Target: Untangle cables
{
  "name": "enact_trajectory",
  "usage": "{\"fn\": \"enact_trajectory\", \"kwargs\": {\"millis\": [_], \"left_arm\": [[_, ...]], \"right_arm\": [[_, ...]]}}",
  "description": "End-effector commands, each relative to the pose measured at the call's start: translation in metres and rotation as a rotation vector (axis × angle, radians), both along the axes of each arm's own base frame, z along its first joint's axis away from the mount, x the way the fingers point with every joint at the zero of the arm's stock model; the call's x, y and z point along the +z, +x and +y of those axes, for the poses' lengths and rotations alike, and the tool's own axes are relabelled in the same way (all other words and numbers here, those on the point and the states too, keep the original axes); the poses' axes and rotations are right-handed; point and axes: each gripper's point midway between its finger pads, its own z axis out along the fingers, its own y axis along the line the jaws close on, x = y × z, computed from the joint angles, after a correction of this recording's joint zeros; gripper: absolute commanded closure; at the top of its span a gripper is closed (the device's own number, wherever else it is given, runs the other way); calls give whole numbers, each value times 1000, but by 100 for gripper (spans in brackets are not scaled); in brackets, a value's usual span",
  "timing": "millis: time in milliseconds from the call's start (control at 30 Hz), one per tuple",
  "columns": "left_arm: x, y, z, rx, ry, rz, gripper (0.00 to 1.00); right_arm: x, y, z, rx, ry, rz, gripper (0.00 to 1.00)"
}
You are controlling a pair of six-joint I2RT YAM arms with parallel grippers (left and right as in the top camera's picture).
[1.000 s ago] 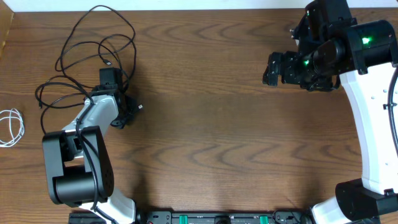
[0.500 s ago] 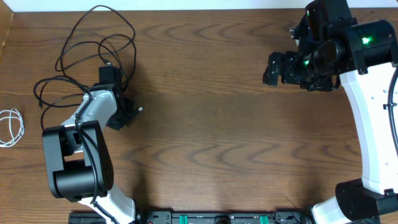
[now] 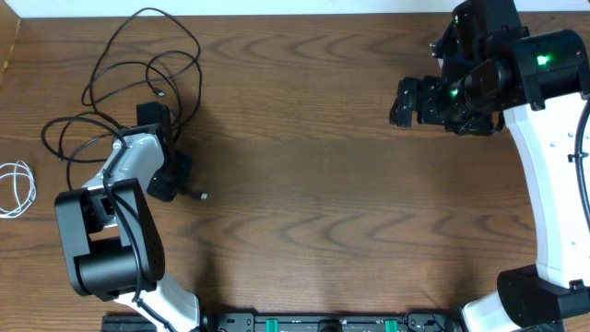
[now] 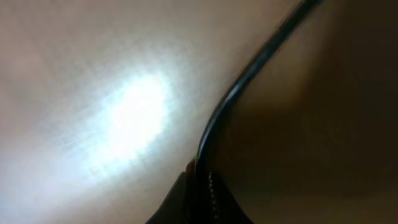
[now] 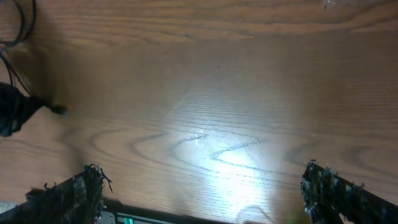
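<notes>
Where the wooden desk (image 3: 313,184) runs off to the left, two thin black cables (image 3: 140,12) lie in loose, overlapping loops that reach toward the far edge. A shorter white cable (image 3: 28,177) sits coiled on its own at the left edge, apart from the black loops.

The left arm bends over the near side of those loops, and the left gripper (image 3: 177,178) is down at the desk, just right of them. It is clenched on a black cable. The close view from its wrist is blurred, but it shows one dark cord curving down from the upper right and ending between the pinched fingertips (image 4: 200,200). From above, a small plug (image 3: 201,195) pokes out of the gripper on its near right side and rests on the wood.

The right arm stands well apart at the right of the desk, its right gripper (image 3: 402,101) pointing left above bare wood near the far side. It grasps nothing. Its two fingers (image 5: 74,193) are spread wide, with only lit wood grain between them.
</notes>
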Motion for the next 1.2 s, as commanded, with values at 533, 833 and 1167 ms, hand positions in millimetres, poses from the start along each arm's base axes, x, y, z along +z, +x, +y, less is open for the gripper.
{"fn": "enact_trajectory", "kwargs": {"millis": [533, 833, 1167], "left_arm": [[131, -16, 81, 13, 525, -140, 92], [80, -26, 11, -53, 88, -111, 26], [49, -45, -4, -59, 8, -63, 21]], "right_arm": [[4, -2, 1, 14, -4, -14, 1], [4, -2, 1, 14, -4, -14, 1], [4, -2, 1, 14, -4, -14, 1]]}}
